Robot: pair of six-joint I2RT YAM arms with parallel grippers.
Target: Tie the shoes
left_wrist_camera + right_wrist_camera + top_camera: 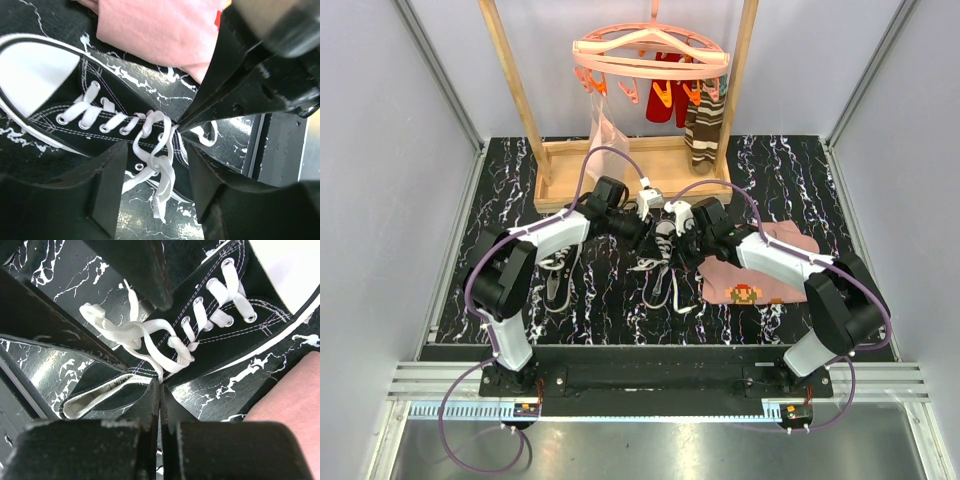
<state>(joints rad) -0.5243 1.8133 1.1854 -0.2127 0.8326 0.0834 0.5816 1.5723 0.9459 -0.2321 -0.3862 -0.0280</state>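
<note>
Left wrist: left gripper (155,187) spread astride limp, slippery lace (150,122); right gripper (181,126) pressed together, tip touching lace. Pinch loop mid-length.

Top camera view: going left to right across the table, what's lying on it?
first sneaker → second sneaker → pink cloth
</note>
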